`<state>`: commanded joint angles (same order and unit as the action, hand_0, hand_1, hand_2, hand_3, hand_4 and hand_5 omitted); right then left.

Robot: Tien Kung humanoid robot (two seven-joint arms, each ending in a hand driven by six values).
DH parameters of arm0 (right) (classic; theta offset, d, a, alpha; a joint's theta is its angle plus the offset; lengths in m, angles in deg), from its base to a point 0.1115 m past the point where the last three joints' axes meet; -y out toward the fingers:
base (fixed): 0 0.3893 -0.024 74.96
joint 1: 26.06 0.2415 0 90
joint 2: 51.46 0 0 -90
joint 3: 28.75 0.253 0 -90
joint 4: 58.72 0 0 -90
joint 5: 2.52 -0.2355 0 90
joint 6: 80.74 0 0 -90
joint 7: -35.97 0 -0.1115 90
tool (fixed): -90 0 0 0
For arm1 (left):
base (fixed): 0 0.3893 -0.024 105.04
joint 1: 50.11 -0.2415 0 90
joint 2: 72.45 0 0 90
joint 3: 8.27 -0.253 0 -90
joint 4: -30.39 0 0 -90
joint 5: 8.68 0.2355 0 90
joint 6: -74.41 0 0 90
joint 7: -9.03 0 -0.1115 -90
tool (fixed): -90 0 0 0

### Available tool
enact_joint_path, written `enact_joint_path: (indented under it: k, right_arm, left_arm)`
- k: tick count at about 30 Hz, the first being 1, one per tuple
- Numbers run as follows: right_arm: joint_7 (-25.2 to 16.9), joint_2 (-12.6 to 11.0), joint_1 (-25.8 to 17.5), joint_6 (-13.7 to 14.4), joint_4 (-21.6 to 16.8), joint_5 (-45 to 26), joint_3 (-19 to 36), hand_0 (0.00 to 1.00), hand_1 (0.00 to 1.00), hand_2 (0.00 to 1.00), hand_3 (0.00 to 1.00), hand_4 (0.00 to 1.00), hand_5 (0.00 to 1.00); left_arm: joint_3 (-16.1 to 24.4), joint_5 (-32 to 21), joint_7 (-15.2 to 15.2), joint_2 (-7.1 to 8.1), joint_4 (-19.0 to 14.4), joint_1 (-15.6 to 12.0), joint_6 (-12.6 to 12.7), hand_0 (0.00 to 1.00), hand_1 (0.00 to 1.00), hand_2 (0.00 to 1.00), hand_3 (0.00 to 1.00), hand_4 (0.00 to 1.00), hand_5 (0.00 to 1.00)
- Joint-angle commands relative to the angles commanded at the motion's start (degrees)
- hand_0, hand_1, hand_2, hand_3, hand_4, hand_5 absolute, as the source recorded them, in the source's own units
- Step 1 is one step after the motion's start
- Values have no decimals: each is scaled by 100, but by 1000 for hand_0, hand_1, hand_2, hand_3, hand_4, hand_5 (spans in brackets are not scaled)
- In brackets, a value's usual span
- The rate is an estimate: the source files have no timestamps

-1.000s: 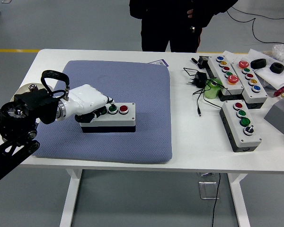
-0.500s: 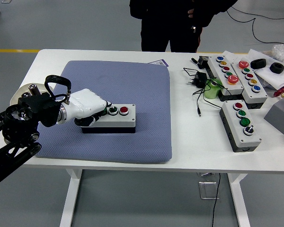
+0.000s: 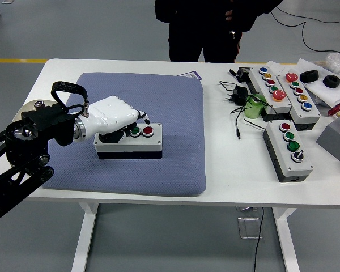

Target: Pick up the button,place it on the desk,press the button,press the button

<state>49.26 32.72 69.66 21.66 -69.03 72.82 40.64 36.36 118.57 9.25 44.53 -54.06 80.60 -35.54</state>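
Button box [image 3: 128, 141] on blue pad [image 3: 175, 164], green and red buttons upward. Left hand [image 3: 114, 114] has risen from its left end, fingers loosely curled above green button [image 3: 135, 131]; pressing apparently imminent.

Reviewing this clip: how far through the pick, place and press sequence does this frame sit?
The button box already lies flat on the blue mat, so pick and place look done. In hand: the left hand hovers over the box's left end, fingers curled, a fingertip near the green button; contact cannot be told. The red button sits uncovered. Whether either press is finished is not shown.
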Motion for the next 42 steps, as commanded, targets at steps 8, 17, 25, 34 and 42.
enact_joint_path:
  k: [8,17,25,34,42]
  right_arm:
    - [-4,-1,7,2,0,-6,-3,749,702,714,582,182,135]
    - [-3,2,5,0,0,16,7,748,702,714,582,182,136]
    - [-2,5,10,2,0,4,-4,749,702,713,582,182,136]
    - [1,9,0,1,0,17,12,749,702,714,582,182,135]
    - [2,5,-15,-3,0,19,18,748,702,714,582,182,135]
  left_arm:
    - [-112,-13,-9,-102,238,102,-45,2,2,60,783,2,2]
    - [-175,-13,63,-260,533,184,-255,2,2,53,780,2,2]
    - [-268,-22,142,-270,715,176,-482,2,2,53,775,2,2]
    - [169,-106,43,-234,444,54,-122,2,2,64,775,2,2]
    - [977,-546,-596,-252,264,-46,320,546,505,587,950,658,2]
